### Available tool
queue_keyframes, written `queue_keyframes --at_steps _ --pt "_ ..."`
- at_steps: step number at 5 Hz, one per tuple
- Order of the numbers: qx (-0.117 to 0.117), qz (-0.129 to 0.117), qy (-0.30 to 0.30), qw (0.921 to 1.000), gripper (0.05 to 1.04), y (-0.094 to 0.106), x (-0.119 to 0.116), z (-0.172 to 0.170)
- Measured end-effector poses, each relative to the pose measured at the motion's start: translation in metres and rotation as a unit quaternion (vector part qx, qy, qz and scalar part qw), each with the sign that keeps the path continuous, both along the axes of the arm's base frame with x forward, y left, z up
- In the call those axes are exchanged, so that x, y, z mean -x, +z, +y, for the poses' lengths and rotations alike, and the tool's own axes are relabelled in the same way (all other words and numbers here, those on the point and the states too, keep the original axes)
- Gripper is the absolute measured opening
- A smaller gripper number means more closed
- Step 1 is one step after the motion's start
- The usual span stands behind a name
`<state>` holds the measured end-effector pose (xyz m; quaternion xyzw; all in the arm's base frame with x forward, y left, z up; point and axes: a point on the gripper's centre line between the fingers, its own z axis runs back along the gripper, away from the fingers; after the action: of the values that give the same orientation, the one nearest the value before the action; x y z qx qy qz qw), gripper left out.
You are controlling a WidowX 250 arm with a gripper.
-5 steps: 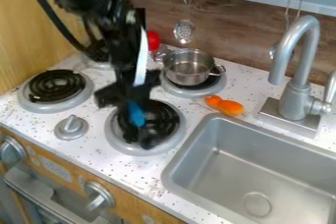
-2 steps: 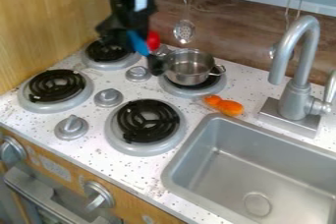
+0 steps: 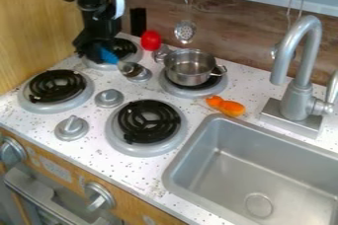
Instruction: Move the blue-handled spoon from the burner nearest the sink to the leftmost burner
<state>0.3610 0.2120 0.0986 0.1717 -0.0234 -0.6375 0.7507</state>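
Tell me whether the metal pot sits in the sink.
No, the metal pot stands on a burner, outside the sink.

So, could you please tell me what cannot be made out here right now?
In the camera view:
- back left burner: partly hidden by the tool
- blue item: upper end hidden by the tool
- utensil behind the faucet: partly covered by it
- sink: cut off by the right and bottom edges
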Motion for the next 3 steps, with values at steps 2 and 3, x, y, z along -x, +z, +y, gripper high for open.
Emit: queue_keyframes --at_steps 2,3 --pt "-0.005 -0.002 0.108 0.9942 0.438 -0.003 0.025 0.045" --pt "-0.010 0.000 0.150 0.9887 0.438 -0.012 0.042 0.054"
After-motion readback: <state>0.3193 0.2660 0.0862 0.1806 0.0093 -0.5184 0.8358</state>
